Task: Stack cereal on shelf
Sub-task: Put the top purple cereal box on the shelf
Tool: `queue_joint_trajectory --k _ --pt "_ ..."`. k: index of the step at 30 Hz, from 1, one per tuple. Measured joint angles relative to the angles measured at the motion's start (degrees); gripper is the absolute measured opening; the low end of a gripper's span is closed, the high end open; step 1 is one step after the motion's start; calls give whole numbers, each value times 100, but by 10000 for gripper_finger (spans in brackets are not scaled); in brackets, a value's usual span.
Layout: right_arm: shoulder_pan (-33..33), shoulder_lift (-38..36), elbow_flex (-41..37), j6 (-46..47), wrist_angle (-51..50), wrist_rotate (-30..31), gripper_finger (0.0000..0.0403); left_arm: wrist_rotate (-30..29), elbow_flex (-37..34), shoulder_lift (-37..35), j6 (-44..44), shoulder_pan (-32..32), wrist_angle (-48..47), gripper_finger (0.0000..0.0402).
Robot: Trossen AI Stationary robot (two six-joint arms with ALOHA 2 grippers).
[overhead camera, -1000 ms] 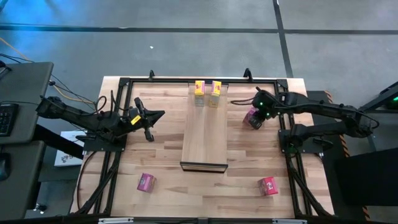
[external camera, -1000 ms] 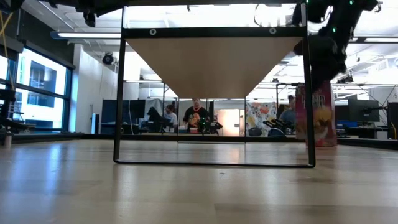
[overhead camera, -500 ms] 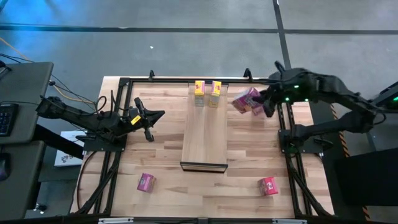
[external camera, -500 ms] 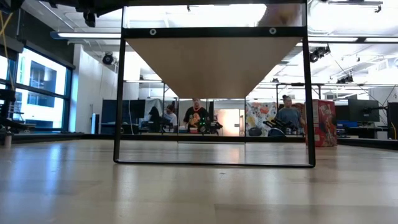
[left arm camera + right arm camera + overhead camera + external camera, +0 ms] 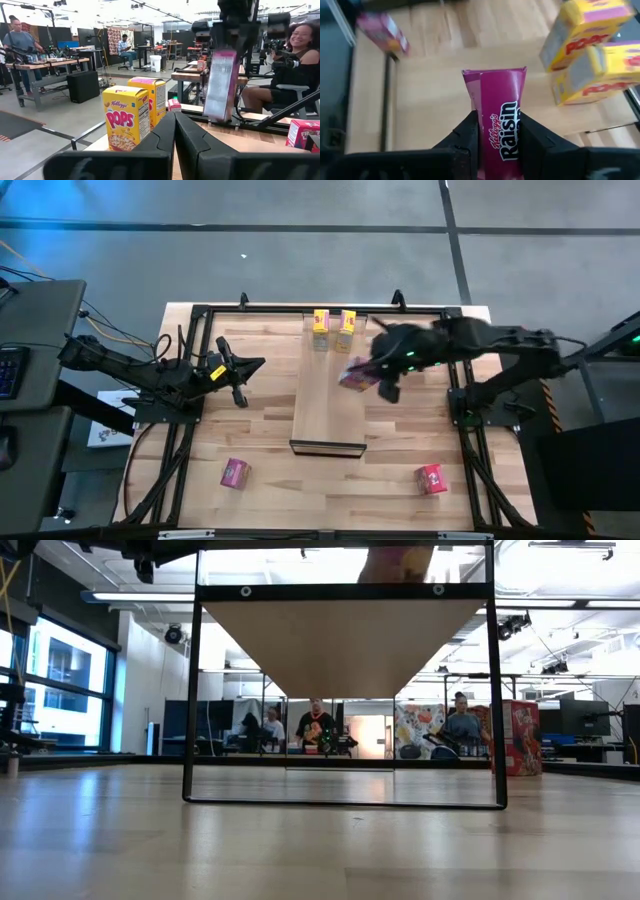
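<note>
My right end effector [image 5: 372, 375] is clamped on a magenta box [image 5: 355, 375] of raisin cereal, fingers [image 5: 465, 137] pressed against its two broad faces and closed only as far as the box allows. I hold it in the air over the right side of the shelf [image 5: 325, 405], tilted, just in front of the two yellow boxes [image 5: 333, 328] that stand side by side at the shelf's far end. From my right wrist the magenta box [image 5: 497, 117] juts out between my fingers with the yellow pair [image 5: 592, 47] beyond it and another pink box [image 5: 382, 32] blurred farther off on the desk [image 5: 370, 100]. My left end effector [image 5: 238, 380] waits above the left part of the desk [image 5: 260, 450], fingers [image 5: 165, 135] pressed together on nothing; its camera sees the yellow boxes [image 5: 132, 115] and the held magenta box [image 5: 222, 85] hanging from the other arm. A second magenta box [image 5: 235, 472] lies near the desk's front left, and a red box [image 5: 431, 478] near the front right. People sit in the room behind.
</note>
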Motion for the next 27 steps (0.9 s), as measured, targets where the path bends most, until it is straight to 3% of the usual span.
queue_joint_trajectory --k 10,22,27 --pt "-64 1248 1110 -612 -669 378 80 20 0 0 -2 0 -2 0" --pt "-239 1661 1279 -719 -749 355 88 17 1 0 -15 0 -92 0" --pt "-394 1682 1279 -663 -682 333 119 17 0 0 -13 0 -92 0"
